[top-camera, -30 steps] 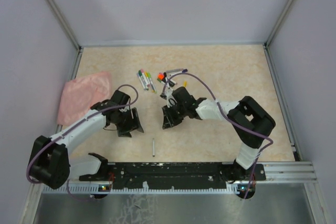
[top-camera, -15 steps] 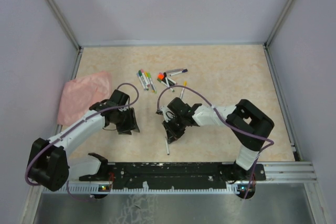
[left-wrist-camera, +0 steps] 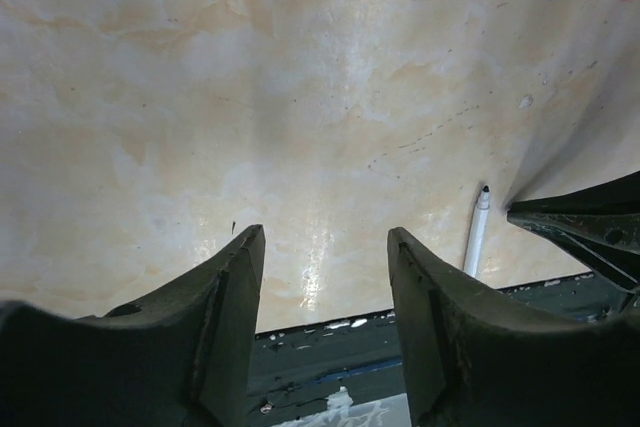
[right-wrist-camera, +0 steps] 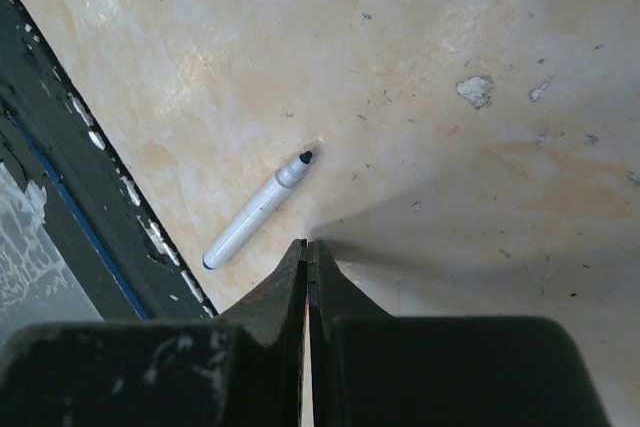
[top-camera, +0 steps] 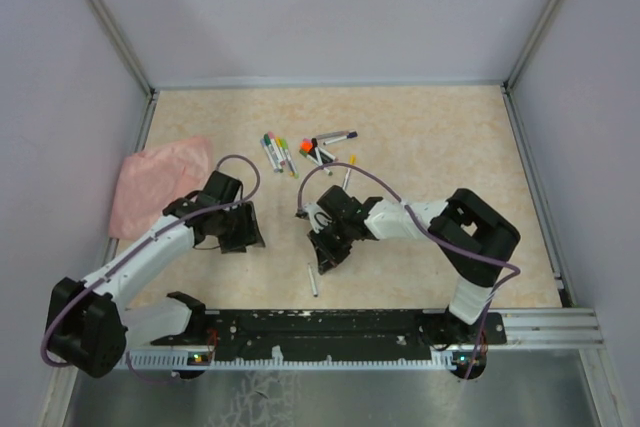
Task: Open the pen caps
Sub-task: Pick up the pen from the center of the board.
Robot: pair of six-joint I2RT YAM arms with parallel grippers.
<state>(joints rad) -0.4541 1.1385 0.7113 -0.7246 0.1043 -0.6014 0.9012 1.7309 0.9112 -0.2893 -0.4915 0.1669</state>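
The right jaws are pressed together on nothing, hovering just beyond the loose pen (right-wrist-camera: 255,212). That pen lies bare-tipped on the surface (top-camera: 430,147), beside the rail (top-camera: 330,325). The left jaws stand half apart and empty, well left of that pen. The other pens (top-camera: 285,155), with coloured caps (top-camera: 269,136), lie clustered far beyond it. The next pen probably wants the right jaws opened first. One pair should then clamp the barrel while the other pulls the cap straight along its axis.
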